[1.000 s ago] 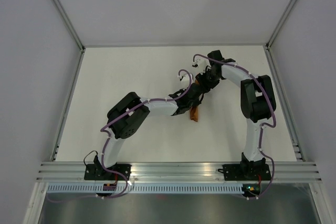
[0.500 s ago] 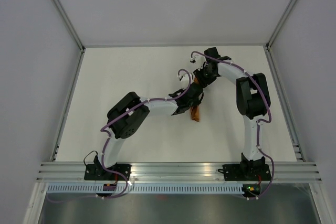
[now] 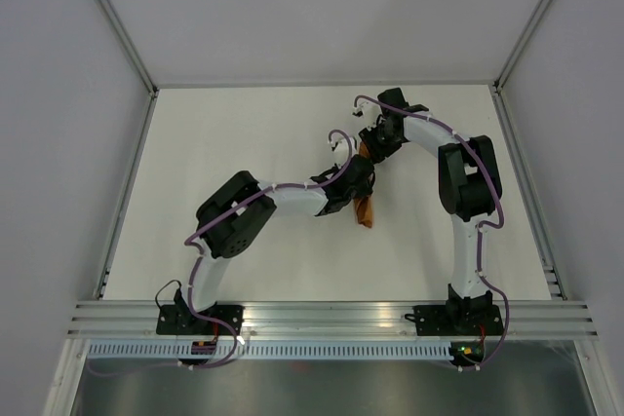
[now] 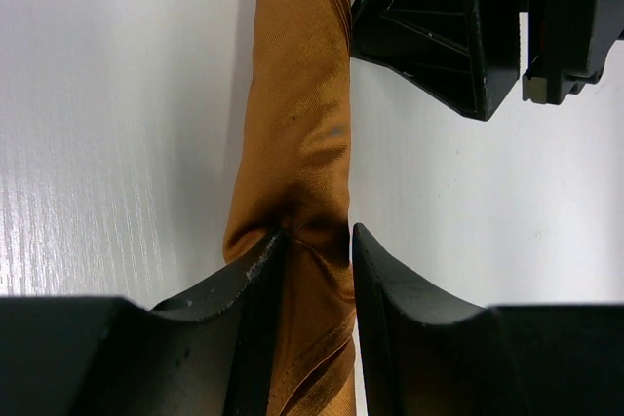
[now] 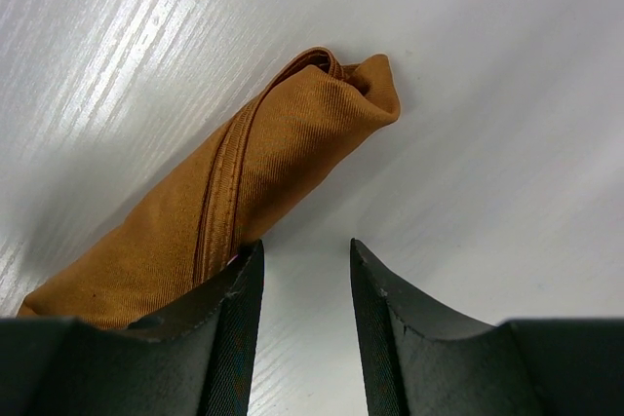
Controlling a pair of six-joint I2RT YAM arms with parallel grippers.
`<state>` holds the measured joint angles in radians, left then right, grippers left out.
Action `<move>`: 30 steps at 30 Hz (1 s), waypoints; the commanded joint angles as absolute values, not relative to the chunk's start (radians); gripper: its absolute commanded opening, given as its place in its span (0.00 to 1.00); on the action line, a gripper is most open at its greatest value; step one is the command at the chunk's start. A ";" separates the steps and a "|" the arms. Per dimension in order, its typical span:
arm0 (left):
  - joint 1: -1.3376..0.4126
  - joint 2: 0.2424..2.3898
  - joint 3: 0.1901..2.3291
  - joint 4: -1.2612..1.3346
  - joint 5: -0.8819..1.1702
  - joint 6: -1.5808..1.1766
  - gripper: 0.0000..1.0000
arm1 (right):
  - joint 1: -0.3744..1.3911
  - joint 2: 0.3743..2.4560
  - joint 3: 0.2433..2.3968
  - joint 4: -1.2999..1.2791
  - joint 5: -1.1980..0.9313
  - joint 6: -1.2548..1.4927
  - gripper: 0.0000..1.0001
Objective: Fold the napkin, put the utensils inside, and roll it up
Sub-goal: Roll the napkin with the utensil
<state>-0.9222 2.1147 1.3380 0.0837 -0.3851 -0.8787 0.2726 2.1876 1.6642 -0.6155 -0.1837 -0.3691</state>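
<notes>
Overhead, the napkin (image 3: 364, 211) lay rolled into a slim rust-brown tube slightly right of the tabletop's (image 3: 214, 143) centre, well apart from all 4 edges, its length running roughly from the near edge toward the far edge. Only 2 short stretches of it showed there: 1 poking out on the near side of the left gripper (image 3: 359, 182), and a smaller patch between that gripper and the right gripper (image 3: 370, 150), which sat just beyond it toward the far edge. Both arms bent inward so that the 2 grippers nearly met over the roll. From the left wrist, the roll ran straight away from the camera and passed between the 2 fingers (image 4: 249, 284). The left gripper was clamped narrowly on it, with cloth touching both inner faces and creased where it was pinched. The black body of the right gripper stood just beside the roll's far stretch at the upper right. From the right wrist, 1 end of the roll lay slanted on the white surface, its tip bunched and a stitched seam running along its length. The right gripper's jaws stood moderately apart with only bare tabletop in the gap. The roll lay to their left, its lower edge meeting the left-hand finger, and nothing was held.
</notes>
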 commanded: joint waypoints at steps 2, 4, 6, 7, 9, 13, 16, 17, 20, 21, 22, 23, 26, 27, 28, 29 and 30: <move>-0.920 2.158 1.237 -0.153 -0.336 -0.868 0.41 | 0.278 2.230 1.661 -0.638 -0.138 -0.336 0.46; -0.920 2.132 1.212 -0.108 -0.336 -0.862 0.42 | 0.278 2.232 1.658 -0.638 -0.135 -0.336 0.46; -0.922 2.115 1.178 -0.078 -0.337 -0.854 0.43 | 0.278 2.229 1.657 -0.638 -0.133 -0.336 0.45; -0.922 2.096 1.169 -0.060 -0.339 -0.853 0.43 | 0.278 2.229 1.654 -0.637 -0.130 -0.336 0.46; -0.925 2.077 1.141 -0.025 -0.342 -0.829 0.45 | 0.278 2.230 1.654 -0.635 -0.129 -0.336 0.45; -0.927 2.052 1.137 -0.006 -0.338 -0.796 0.59 | 0.278 2.233 1.658 -0.638 -0.132 -0.333 0.45; -0.927 2.054 1.155 0.029 -0.325 -0.787 0.58 | 0.278 2.233 1.660 -0.646 -0.135 -0.334 0.45; -0.927 2.057 1.166 0.026 -0.322 -0.787 0.58 | 0.279 2.230 1.660 -0.644 -0.137 -0.336 0.44; -0.928 2.060 1.177 0.020 -0.319 -0.792 0.57 | 0.281 2.226 1.657 -0.652 -0.143 -0.337 0.44; -0.928 2.063 1.180 0.015 -0.319 -0.798 0.57 | 0.282 2.226 1.655 -0.653 -0.147 -0.337 0.43; -0.928 2.065 1.181 0.012 -0.319 -0.801 0.56 | 0.288 2.223 1.655 -0.652 -0.147 -0.337 0.43; -0.928 2.065 1.181 0.014 -0.319 -0.804 0.56 | 0.293 2.223 1.655 -0.655 -0.147 -0.336 0.43; -0.928 2.069 1.193 0.014 -0.304 -0.805 0.56 | 0.311 2.230 1.669 -0.664 -0.141 -0.336 0.43; -0.928 2.072 1.195 0.014 -0.299 -0.807 0.56 | 0.317 2.232 1.674 -0.663 -0.137 -0.337 0.43; -0.928 2.075 1.201 0.014 -0.293 -0.808 0.56 | 0.328 2.232 1.677 -0.669 -0.135 -0.337 0.43; -0.928 2.075 1.204 0.014 -0.288 -0.807 0.56 | 0.331 2.235 1.680 -0.669 -0.135 -0.337 0.43; -0.928 2.079 1.207 0.014 -0.285 -0.805 0.56 | 0.334 2.235 1.687 -0.673 -0.137 -0.337 0.43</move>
<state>-0.9257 2.0209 1.2072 0.1493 -0.3553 -0.8368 0.3054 2.1902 1.6676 -0.6094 -0.1726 -0.3653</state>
